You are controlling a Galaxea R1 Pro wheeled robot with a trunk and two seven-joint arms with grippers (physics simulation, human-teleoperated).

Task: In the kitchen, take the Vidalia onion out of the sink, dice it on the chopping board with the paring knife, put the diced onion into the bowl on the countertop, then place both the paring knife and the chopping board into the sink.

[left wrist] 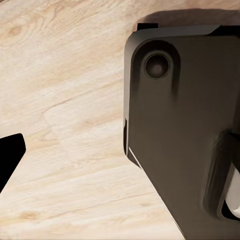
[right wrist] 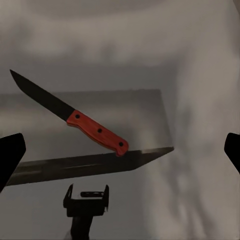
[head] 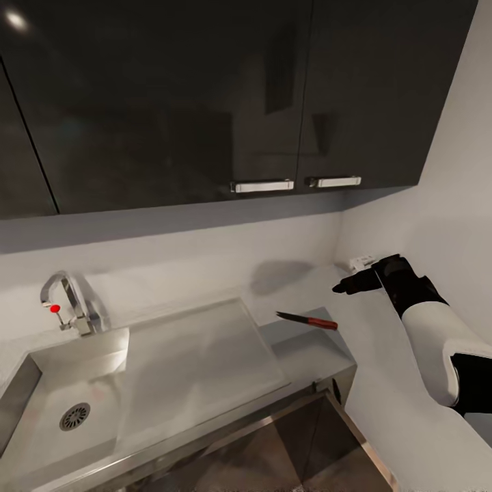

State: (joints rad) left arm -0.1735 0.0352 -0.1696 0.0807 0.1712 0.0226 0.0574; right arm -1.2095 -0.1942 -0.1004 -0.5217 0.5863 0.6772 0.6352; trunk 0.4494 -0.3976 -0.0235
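Observation:
The paring knife (head: 307, 319) with its dark blade and red handle lies flat on the grey countertop (head: 321, 348), just right of the drainboard. My right gripper (head: 345, 285) hovers open above and to the right of it, close to the side wall. The right wrist view looks down on the paring knife (right wrist: 75, 119) between the spread fingertips (right wrist: 10, 155) of the right gripper (right wrist: 120, 155). The sink (head: 61, 383) is at the lower left, with its round drain showing. My left gripper's one visible fingertip (left wrist: 10, 155) sits wide, over wood floor. The onion, chopping board and bowl are out of view.
A chrome faucet (head: 68, 301) with a red knob stands behind the basin. Dark upper cabinets (head: 205, 102) hang low overhead. A white side wall (head: 424, 225) closes the counter's right end. A dark part of the robot's body (left wrist: 185, 130) is beside the left gripper.

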